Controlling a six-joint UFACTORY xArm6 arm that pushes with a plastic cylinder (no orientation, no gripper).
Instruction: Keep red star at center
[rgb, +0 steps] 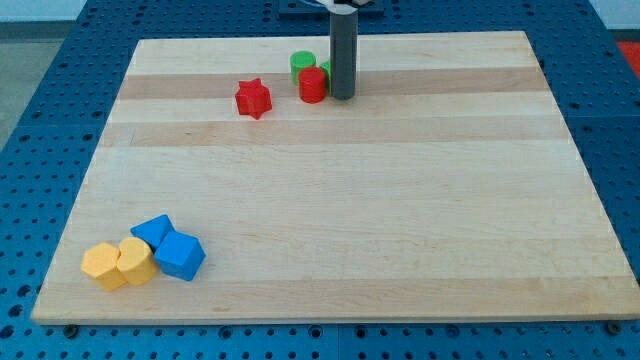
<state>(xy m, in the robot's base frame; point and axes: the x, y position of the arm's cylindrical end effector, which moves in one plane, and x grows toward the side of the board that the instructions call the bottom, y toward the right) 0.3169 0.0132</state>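
Observation:
The red star lies on the wooden board near the view's top, left of the middle. My tip stands to the star's right, touching or almost touching a red cylinder. A green cylinder sits just behind the red cylinder. Another green block is mostly hidden behind the rod. The tip is about ninety pixels right of the star and apart from it.
At the view's bottom left a cluster lies near the board's corner: two yellow blocks, a blue block and a blue cube. Blue perforated table surrounds the board.

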